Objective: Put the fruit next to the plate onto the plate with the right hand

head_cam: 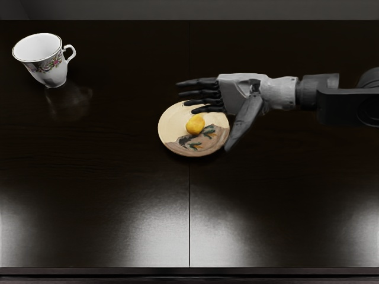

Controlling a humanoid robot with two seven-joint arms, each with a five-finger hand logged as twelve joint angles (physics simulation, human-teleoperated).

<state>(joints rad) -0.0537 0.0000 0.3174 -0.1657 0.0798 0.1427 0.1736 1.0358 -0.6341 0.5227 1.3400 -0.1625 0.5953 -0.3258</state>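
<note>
Dark table [95, 195], fruit [195, 125] on plate [172, 127], just beneath released right robot hand [222, 97]

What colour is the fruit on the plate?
The fruit is yellow-orange; head view shows it.

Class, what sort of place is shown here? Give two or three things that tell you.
Likely a simulated dining setting: a dark glossy table, a floral cup, and a plate holding a yellow fruit, with the robot's open right hand by it.
</note>
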